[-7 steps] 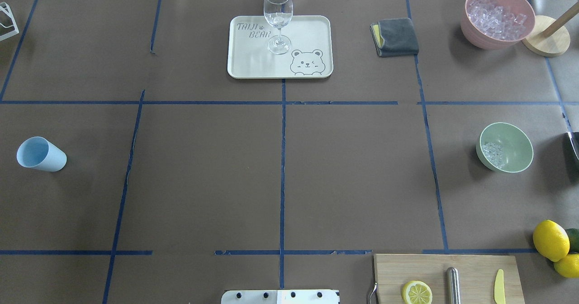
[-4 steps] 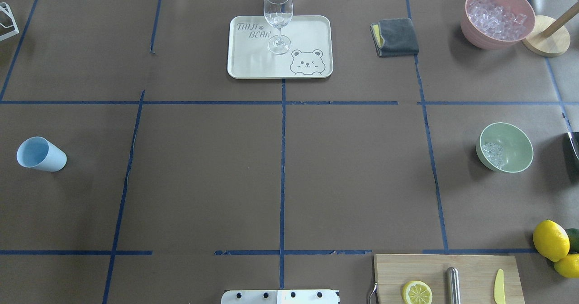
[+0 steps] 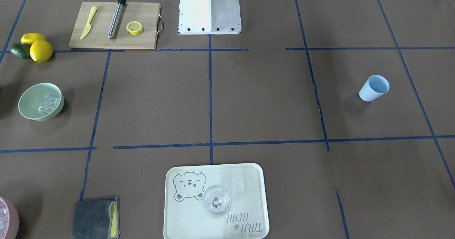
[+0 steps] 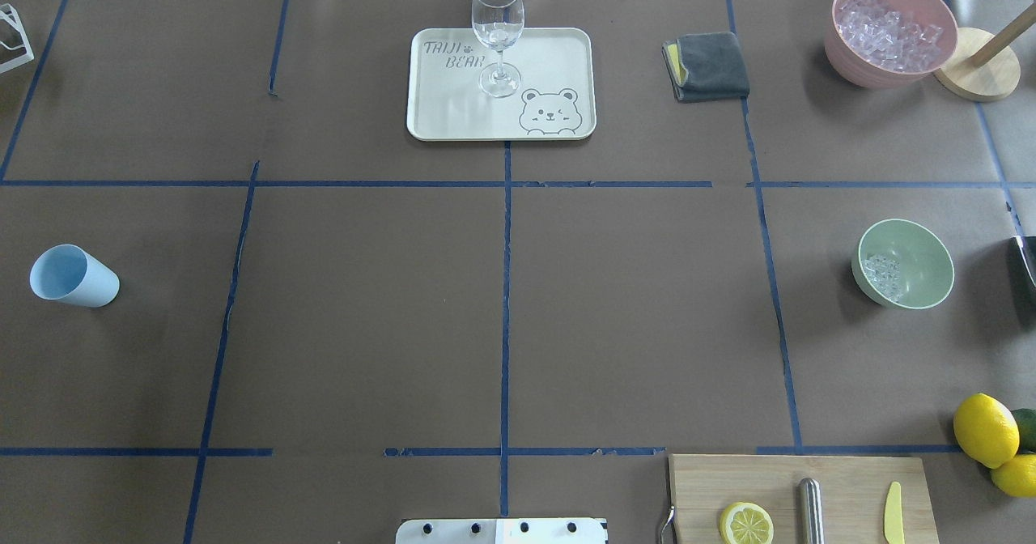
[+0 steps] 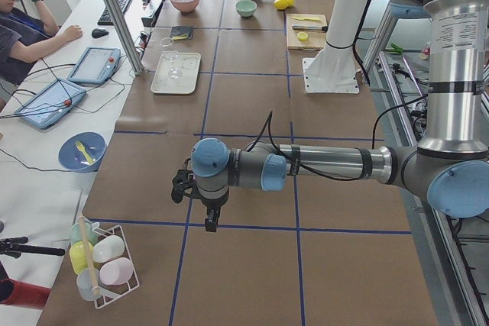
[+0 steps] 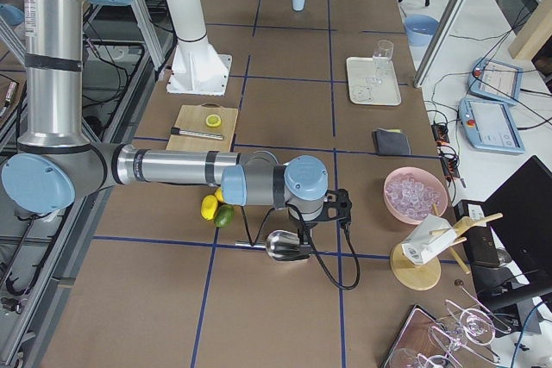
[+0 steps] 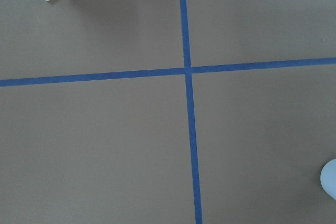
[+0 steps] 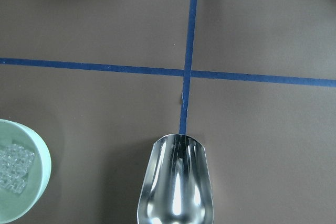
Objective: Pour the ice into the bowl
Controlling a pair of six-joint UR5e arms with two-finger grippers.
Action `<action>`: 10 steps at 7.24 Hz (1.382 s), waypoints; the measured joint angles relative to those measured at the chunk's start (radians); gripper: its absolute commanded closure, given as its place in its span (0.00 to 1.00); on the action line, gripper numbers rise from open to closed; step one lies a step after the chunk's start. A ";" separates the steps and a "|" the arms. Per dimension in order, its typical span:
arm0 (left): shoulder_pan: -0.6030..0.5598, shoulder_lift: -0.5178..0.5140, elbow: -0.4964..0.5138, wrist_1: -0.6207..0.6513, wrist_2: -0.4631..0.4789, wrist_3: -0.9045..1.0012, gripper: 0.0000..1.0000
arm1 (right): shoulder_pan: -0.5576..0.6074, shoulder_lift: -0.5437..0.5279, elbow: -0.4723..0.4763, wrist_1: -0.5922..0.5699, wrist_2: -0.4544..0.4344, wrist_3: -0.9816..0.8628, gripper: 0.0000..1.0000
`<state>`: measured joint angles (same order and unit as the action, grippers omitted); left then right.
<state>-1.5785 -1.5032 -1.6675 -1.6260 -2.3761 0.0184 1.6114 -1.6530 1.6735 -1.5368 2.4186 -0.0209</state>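
Note:
The mint-green bowl (image 4: pixel 919 265) stands at the table's right side, with a small heap of clear ice (image 4: pixel 882 275) in it; both also show in the front view (image 3: pixel 32 104) and at the right wrist view's left edge (image 8: pixel 37 182). An empty metal scoop (image 8: pixel 176 182) fills that view's bottom, just right of the bowl. My right gripper (image 6: pixel 304 234) hangs over the scoop (image 6: pixel 285 245) in the right side view; I cannot tell whether it is shut. My left gripper (image 5: pixel 208 215) hovers over bare table far left; I cannot tell its state. A light blue cup (image 4: pixel 73 275) stands at the left.
A pink container (image 4: pixel 842 42) full of ice stands at the back right beside a wooden stand (image 4: pixel 979 70). A tray (image 4: pixel 550 66) with a wine glass (image 4: pixel 497 34), a grey cloth (image 4: pixel 706 66), a cutting board (image 4: pixel 850 487) and lemons (image 4: pixel 986 429) lie around.

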 measured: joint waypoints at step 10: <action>0.000 0.000 0.044 -0.065 0.000 -0.002 0.00 | -0.001 0.004 0.003 0.000 -0.002 0.029 0.00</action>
<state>-1.5785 -1.5033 -1.6236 -1.6914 -2.3761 0.0169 1.6107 -1.6491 1.6766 -1.5368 2.4162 0.0084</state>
